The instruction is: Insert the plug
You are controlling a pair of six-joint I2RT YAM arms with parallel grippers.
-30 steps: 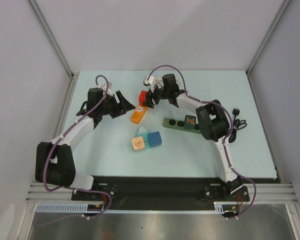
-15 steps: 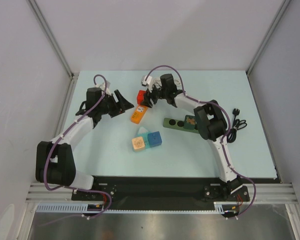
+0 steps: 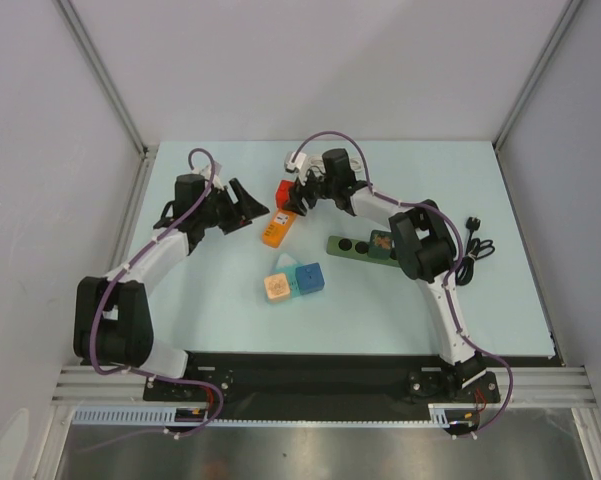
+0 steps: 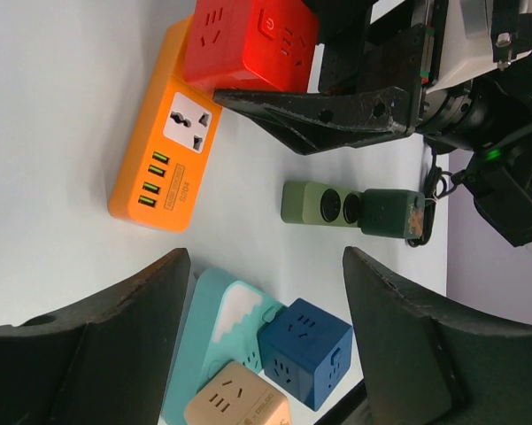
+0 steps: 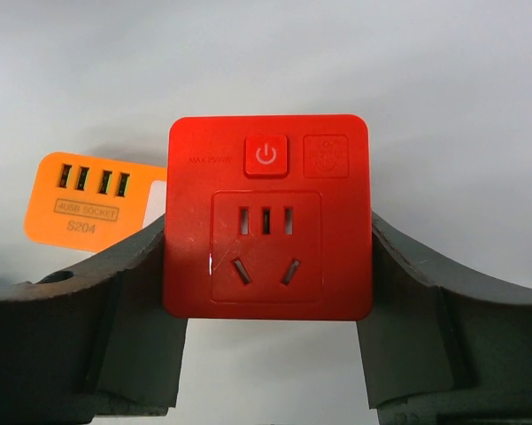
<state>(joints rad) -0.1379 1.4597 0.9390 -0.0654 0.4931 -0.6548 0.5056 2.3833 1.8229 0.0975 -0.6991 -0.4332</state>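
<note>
The plug (image 3: 473,222) is tiny from overhead. It lies on the desk (image 3: 210,300) near the right edge beside its coiled cable, close to my right arm, and my right elbow covers one end of the green strip (image 3: 352,244). Hardly anything has changed in the last second; the right wrist has only crept slightly left. The right wrist camera gives me what the top view can't: the right jaws are clamped on both sides of the red socket cube (image 5: 267,221), with the orange strip (image 5: 93,202) behind it. The left jaws stand wide apart with nothing between them (their camera looks out over the blue cube (image 4: 305,350)).
</note>
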